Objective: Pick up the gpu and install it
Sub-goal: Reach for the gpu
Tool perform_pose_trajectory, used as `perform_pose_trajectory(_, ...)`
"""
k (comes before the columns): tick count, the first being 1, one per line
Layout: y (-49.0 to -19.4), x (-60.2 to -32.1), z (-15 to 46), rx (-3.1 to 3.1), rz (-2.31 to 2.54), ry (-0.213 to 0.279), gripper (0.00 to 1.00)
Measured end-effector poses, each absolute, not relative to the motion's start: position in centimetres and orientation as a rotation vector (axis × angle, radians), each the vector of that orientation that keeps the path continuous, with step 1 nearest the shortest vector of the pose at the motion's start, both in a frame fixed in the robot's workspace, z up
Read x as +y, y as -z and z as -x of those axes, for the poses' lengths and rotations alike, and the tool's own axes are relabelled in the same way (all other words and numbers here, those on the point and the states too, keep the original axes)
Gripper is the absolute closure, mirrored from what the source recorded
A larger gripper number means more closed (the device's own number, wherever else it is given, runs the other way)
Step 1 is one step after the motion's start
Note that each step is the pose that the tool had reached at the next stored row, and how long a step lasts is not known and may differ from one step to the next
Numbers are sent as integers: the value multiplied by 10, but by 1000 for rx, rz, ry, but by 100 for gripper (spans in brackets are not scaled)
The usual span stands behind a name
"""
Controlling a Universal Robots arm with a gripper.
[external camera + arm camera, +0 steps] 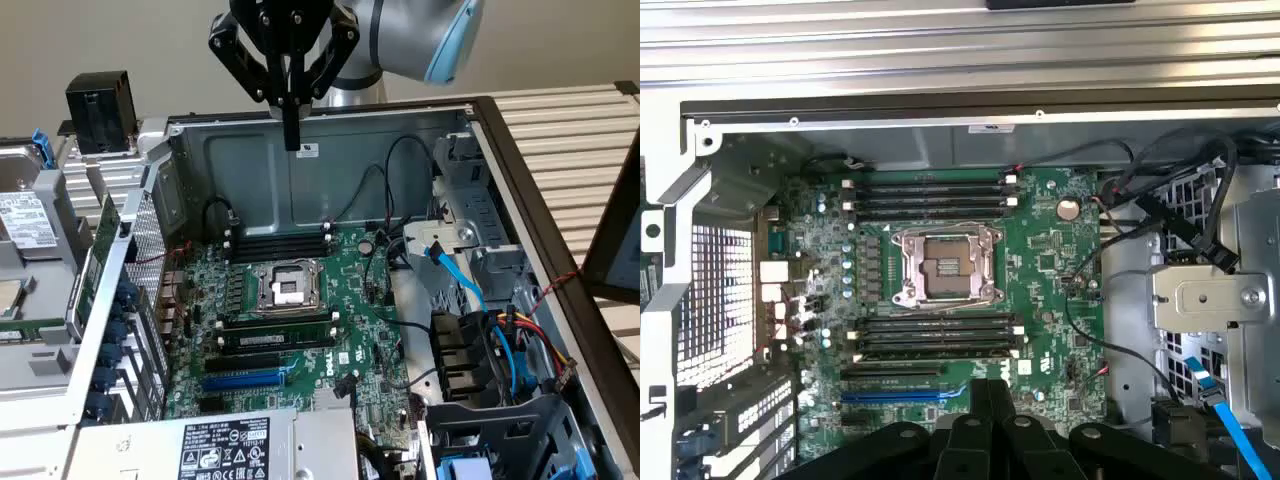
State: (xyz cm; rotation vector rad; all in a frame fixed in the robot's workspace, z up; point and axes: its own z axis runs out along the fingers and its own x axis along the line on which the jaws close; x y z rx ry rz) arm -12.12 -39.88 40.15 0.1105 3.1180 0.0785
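Observation:
My gripper [291,138] hangs shut and empty above the open computer case, over its far wall, with the fingers pressed together. In the wrist view the gripper [989,388] sits over the near edge of the large green motherboard [1040,250], close to the blue expansion slot [895,394]. That blue slot [245,380] lies empty near the front of the motherboard [345,330]. A thin green card edge [104,232] stands outside the case wall at the exterior view's left; I cannot tell whether it is the gpu.
The CPU socket [285,285] is flanked by black RAM sticks [280,243]. A power supply [230,445] lies at the front. Drive bays and blue, red and yellow cables [500,340] crowd the exterior view's right. A black boxy part [100,97] sits at the back left.

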Motion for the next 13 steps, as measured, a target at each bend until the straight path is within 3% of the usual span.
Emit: perform_pose_trajectory(13, -402, -399, 123, 3118, -110, -79, 89)
